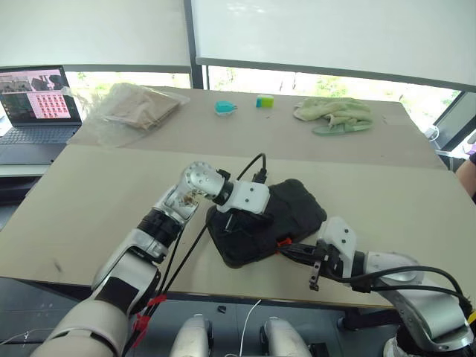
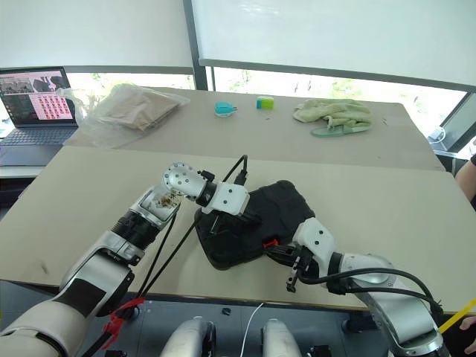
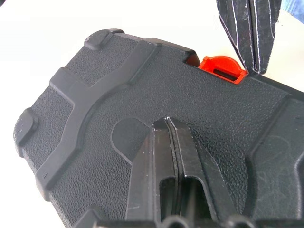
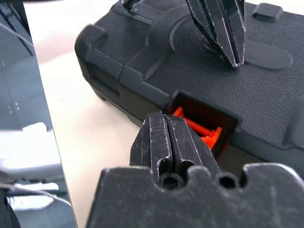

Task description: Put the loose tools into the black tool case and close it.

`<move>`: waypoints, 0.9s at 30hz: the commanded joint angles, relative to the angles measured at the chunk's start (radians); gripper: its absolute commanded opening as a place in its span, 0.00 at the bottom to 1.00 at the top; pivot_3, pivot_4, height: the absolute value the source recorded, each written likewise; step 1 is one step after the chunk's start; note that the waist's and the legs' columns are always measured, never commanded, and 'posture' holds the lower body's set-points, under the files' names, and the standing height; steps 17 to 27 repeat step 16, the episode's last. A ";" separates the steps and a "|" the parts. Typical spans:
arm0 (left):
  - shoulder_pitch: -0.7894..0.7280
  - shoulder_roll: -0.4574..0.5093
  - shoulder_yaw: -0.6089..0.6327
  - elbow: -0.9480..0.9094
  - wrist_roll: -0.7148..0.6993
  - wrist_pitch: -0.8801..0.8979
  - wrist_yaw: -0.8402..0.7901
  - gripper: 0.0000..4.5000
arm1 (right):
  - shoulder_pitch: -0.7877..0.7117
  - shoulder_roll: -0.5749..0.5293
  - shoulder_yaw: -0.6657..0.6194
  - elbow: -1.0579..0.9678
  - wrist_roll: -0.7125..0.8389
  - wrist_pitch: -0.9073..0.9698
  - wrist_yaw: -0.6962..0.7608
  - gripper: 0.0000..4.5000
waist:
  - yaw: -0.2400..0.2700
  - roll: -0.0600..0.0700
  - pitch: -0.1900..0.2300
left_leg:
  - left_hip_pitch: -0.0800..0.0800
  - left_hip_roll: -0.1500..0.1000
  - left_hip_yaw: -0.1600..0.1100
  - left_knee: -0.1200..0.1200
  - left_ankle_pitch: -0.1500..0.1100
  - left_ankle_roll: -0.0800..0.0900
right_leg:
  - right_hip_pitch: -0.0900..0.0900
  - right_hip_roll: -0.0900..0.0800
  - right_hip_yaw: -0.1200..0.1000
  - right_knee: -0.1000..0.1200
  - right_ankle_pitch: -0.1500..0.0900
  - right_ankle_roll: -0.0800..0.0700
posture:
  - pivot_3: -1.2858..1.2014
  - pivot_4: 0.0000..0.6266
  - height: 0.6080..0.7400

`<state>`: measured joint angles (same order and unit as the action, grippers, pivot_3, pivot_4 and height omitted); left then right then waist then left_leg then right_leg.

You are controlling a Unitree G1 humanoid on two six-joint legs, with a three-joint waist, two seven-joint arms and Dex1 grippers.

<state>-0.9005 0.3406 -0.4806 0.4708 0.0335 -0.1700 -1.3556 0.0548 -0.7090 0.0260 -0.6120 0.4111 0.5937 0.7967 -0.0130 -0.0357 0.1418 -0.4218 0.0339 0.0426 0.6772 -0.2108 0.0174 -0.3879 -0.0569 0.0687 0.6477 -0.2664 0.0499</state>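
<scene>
The black tool case (image 1: 297, 208) lies closed on the table near the front edge, at an angle. My left gripper (image 1: 227, 223) is shut, its tips resting on the case's textured lid (image 3: 95, 118). A small orange latch (image 3: 221, 69) sits in a notch on the case's near side. My right gripper (image 4: 166, 119) is shut, with its tips right at that latch (image 4: 202, 129); whether they touch it I cannot tell. The loose tools are out of view.
At the back of the table are a plastic bag (image 1: 137, 108), a teal object (image 1: 225, 107), a small green block (image 1: 264, 101) and a green cloth (image 1: 335, 115). A laptop (image 1: 33, 104) stands far left. A person's arm (image 1: 467, 175) shows at the right edge.
</scene>
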 commanded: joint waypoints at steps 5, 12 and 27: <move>0.134 0.362 0.158 -0.247 -0.270 0.471 -0.236 0.42 | 0.102 -0.247 -0.463 -0.056 0.283 0.118 0.263 0.42 | -0.025 0.003 0.002 | 0.000 0.001 -0.003 -0.003 0.000 0.000 | -0.002 0.000 0.001 0.000 0.000 -0.002 | 0.52 0.24 1.00; 0.259 0.665 0.381 -0.377 -0.484 0.726 -0.217 0.94 | 0.102 -0.419 -0.773 0.180 0.504 0.294 0.487 0.94 | -0.004 0.002 0.006 | 0.006 0.003 -0.004 -0.011 0.000 0.000 | 0.000 -0.002 -0.001 0.000 -0.004 -0.003 | 0.52 0.24 1.00; 0.372 0.705 0.561 -0.444 -0.574 0.831 -0.135 0.99 | 0.129 -0.449 -0.791 0.259 0.471 0.283 0.549 0.99 | 0.009 -0.002 0.009 | 0.005 0.002 -0.003 -0.011 0.000 0.000 | 0.000 -0.004 -0.001 -0.002 -0.005 -0.002 | 0.52 0.24 1.00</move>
